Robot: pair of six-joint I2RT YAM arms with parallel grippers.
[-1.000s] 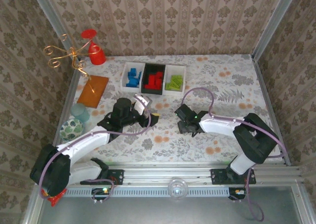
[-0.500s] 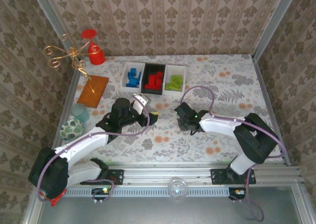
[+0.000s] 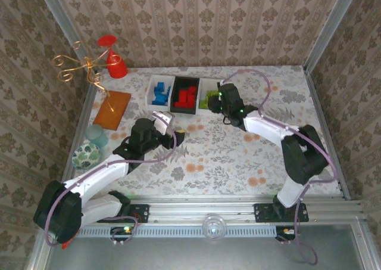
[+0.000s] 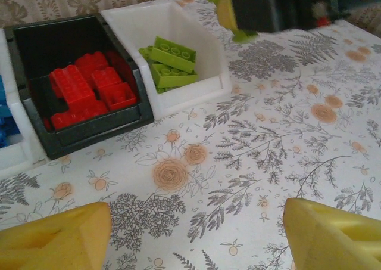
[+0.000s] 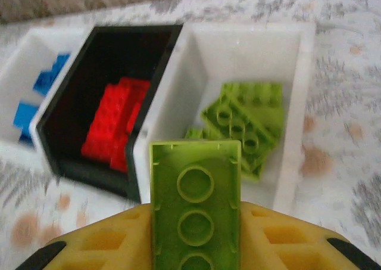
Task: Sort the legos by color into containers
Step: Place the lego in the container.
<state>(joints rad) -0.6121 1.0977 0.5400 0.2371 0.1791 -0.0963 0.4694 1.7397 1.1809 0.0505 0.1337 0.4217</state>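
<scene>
Three containers stand in a row at the back: a white bin (image 3: 159,93) with blue legos (image 5: 41,85), a black bin (image 3: 186,95) with red legos (image 4: 89,91), and a white bin (image 3: 211,96) with several lime green legos (image 4: 169,64). My right gripper (image 3: 223,100) hangs just above the near edge of the green bin (image 5: 306,91). It is shut on a lime green lego (image 5: 195,204), whose hollow underside faces the camera. My left gripper (image 3: 172,128) is open over bare tablecloth in front of the bins, with nothing between its yellow fingers (image 4: 333,234).
A red cup (image 3: 116,66) and a gold wire ornament (image 3: 80,64) stand at the back left. An orange-brown board (image 3: 112,109), a teal glass (image 3: 97,135) and a patterned ball (image 3: 87,155) line the left side. Papered walls close in the table.
My right gripper closed on the green lego at mid-table, then carried it back and left to the green bin. The left gripper drifted slightly back and stayed open.
</scene>
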